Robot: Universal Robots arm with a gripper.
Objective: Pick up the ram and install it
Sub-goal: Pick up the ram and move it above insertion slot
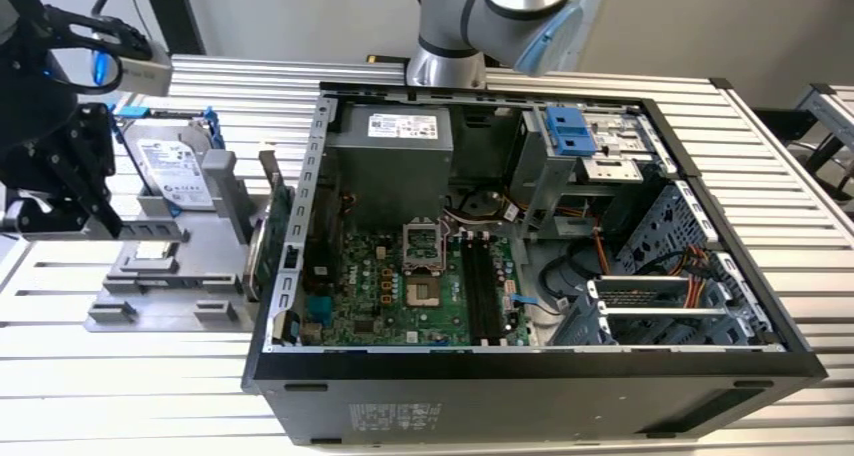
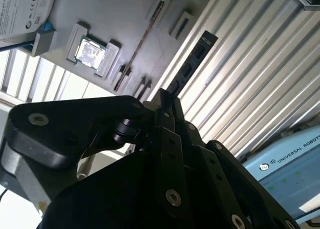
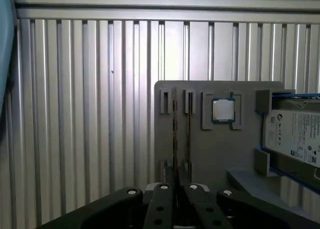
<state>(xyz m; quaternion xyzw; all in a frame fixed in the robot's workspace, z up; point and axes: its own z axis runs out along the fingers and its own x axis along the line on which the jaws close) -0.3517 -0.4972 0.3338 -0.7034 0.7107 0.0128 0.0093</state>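
The ram (image 2: 192, 64) is a long, thin, dark stick that juts out from between my fingertips over the ribbed table. My gripper (image 2: 167, 96) is shut on its middle. In the first wrist view the ram (image 3: 174, 139) appears edge-on as a thin dark line above the gripper (image 3: 175, 186), over the grey holder (image 3: 200, 154). In the exterior view the black gripper (image 1: 87, 176) hangs at the exterior view's left, beside the holder (image 1: 160, 286) and well away from the open computer case (image 1: 534, 366). Long dark memory slots (image 1: 487, 286) lie on the green motherboard inside.
On the holder stand a silver hard drive (image 1: 174, 171) in a blue frame, a square chip (image 3: 223, 110) and an upright green card (image 1: 278, 226). Another thin strip (image 2: 142, 44) stands in a holder slot. The case walls, cables and drive cage (image 1: 667, 296) crowd the motherboard.
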